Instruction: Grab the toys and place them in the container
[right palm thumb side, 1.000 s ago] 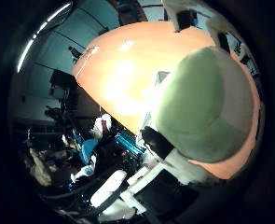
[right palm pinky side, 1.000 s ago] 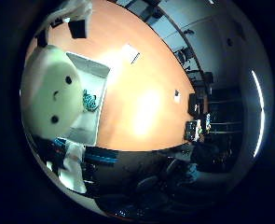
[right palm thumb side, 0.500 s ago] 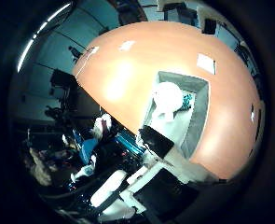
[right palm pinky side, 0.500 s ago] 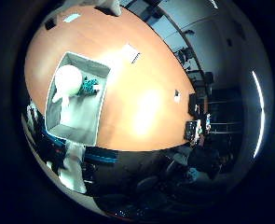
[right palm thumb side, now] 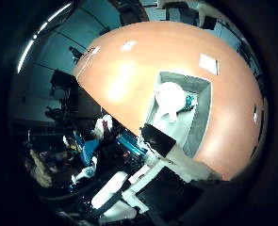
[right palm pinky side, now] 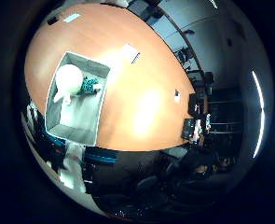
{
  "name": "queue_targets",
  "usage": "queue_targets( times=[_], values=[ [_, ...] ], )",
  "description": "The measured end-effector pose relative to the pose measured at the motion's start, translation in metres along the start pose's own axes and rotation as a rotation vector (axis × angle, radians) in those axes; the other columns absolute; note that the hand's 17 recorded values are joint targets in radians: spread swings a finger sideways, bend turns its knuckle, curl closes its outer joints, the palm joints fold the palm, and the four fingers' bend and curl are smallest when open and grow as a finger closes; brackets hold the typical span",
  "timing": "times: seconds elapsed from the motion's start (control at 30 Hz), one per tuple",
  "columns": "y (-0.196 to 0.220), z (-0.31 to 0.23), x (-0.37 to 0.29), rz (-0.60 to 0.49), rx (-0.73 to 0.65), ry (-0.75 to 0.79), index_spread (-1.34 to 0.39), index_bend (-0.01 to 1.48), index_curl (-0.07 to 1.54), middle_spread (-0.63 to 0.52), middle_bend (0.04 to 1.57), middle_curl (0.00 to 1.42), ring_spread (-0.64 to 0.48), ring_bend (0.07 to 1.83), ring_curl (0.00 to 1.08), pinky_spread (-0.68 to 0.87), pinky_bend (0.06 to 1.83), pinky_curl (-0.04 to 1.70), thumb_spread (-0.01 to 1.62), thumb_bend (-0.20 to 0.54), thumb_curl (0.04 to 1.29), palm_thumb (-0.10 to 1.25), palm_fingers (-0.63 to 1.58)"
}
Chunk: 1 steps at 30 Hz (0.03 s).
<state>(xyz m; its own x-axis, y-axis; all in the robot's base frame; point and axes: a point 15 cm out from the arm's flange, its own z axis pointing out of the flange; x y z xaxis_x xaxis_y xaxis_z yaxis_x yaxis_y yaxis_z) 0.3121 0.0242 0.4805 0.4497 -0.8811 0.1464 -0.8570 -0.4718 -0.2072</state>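
White toy [right palm pinky side: 68, 83] now down in container [right palm pinky side: 96, 70]

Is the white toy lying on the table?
No, the white toy lies inside the grey container, beside a small teal toy.

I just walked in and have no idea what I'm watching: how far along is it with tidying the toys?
Two toys already look done: a white plush toy and a small teal toy lie inside the grey container on the orange table. Nothing appears to be in the hand, which sits well above the container. I see no other toys on the table in view, only flat papers, so little seems left.
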Motion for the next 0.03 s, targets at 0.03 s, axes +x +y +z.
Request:
queue_targets(
  times=[0.03],
  values=[
    [0.0001, -0.0001, -0.0001, 0.0, 0.0, 0.0, -0.4, 0.17, 0.3, -0.12, 0.41, 0.39, -0.07, 0.63, 0.28, 0.46, 0.62, 0.46, 0.98, -0.028, 0.29, 0.54, 0.28]
  ],
)
